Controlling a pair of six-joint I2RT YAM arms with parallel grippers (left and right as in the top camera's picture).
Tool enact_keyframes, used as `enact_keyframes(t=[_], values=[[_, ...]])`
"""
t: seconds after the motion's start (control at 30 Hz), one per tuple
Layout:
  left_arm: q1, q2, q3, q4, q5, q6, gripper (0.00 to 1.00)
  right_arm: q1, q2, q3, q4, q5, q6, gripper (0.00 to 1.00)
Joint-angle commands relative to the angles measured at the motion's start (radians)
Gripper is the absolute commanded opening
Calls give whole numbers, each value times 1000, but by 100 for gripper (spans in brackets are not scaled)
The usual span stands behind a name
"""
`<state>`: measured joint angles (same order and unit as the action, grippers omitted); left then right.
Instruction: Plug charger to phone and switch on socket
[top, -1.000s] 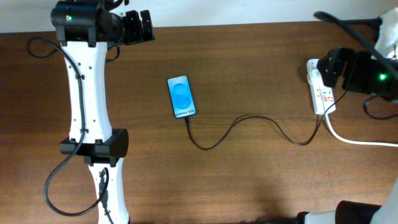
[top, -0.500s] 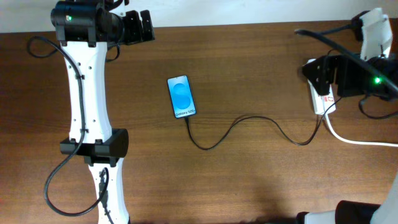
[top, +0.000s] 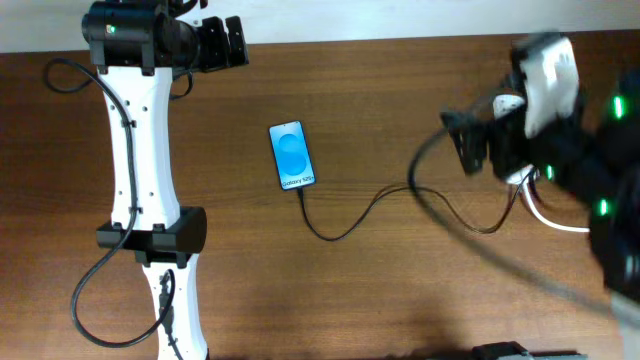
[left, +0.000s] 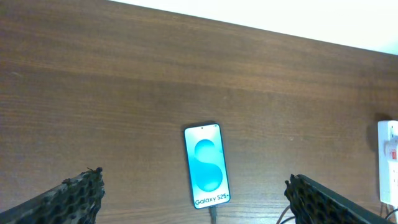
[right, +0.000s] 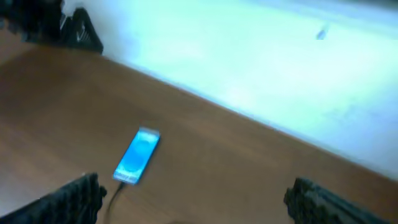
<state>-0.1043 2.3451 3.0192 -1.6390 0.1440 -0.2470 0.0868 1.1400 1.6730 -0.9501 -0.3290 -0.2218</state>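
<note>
The phone lies face up mid-table, its light-blue screen lit; it also shows in the left wrist view and, blurred, in the right wrist view. The thin black charger cable is plugged into its lower end and curves right toward the socket, a white power strip mostly hidden under my right arm. The strip's end shows in the left wrist view. My left gripper is open at the far left back edge, empty. My right gripper is open, blurred, left of the strip above the table.
My left arm's white links run down the left side with looping black cables. The thick white cord leaves the strip to the right. A white wall borders the table's far edge.
My right arm has swung quickly left and up from the power strip, turning its wrist toward the phone. The left arm, the phone and the cable have not moved.
</note>
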Motion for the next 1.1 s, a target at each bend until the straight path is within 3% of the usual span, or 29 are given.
enact_keyframes(t=[0.0, 0.2, 0.37, 0.6, 1.07], values=[[2, -11, 6, -1, -11, 9, 99, 4, -193, -312, 206, 83, -10, 98], [2, -11, 6, -1, -11, 9, 99, 4, -549, -855, 651, 117, -10, 98], [2, -11, 6, -1, -11, 9, 99, 5, -758, -1178, 854, 116, -10, 98], [2, -11, 6, -1, -11, 9, 99, 19, -976, -1448, 925, 117, -6, 98], [2, -11, 6, -1, -11, 9, 99, 57, -1137, -1667, 903, 145, -10, 98]])
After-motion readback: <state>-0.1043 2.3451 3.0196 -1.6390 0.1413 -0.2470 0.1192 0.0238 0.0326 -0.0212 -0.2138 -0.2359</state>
